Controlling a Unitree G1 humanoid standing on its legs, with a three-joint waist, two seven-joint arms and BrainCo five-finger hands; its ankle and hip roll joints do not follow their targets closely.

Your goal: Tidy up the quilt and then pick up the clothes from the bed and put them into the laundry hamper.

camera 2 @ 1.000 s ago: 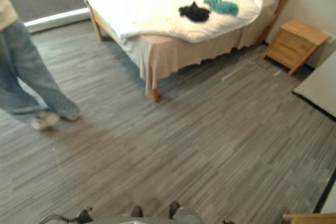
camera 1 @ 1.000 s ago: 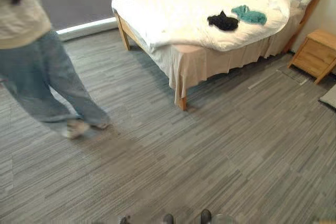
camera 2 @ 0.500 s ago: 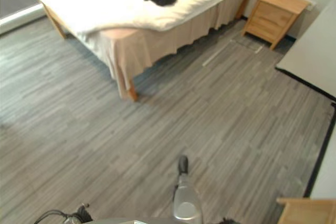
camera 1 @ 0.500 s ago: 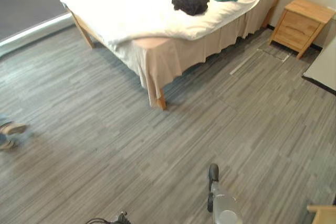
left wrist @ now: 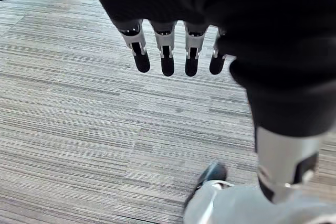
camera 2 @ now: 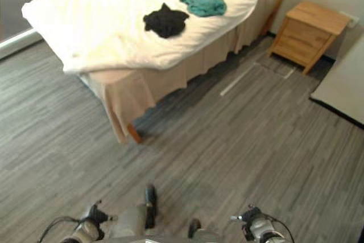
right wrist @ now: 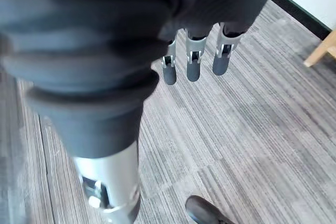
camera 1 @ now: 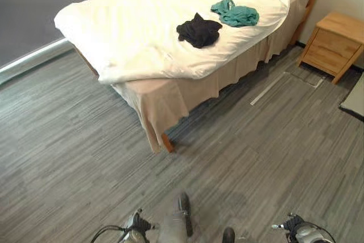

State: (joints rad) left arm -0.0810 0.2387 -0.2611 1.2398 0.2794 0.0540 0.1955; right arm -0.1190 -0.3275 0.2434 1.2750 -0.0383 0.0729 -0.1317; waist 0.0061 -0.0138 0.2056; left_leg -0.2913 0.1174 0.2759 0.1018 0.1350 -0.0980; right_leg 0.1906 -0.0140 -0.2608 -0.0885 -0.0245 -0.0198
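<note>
A white quilt [camera 1: 131,32] covers the wooden bed [camera 1: 168,142], with its edge bunched at the near corner above a beige bed skirt [camera 1: 170,98]. On the quilt lie a crumpled black garment [camera 1: 198,31] and, just beyond it toward the headboard, a teal garment [camera 1: 235,14]. My left hand [left wrist: 167,56] hangs at my side over the floor, fingers straight and empty. My right hand [right wrist: 192,61] hangs the same way, fingers straight, holding nothing. Both hands are well short of the bed.
A wooden nightstand [camera 1: 333,44] stands right of the bed by the wall. A pale wall section stands at the right edge. Grey striped floor [camera 1: 256,152] stretches between me and the bed. A grey curtain [camera 1: 34,4] hangs behind the bed's left side.
The camera has moved: the bed now sits nearer and more central. The person in jeans who walked at the left is gone from view.
</note>
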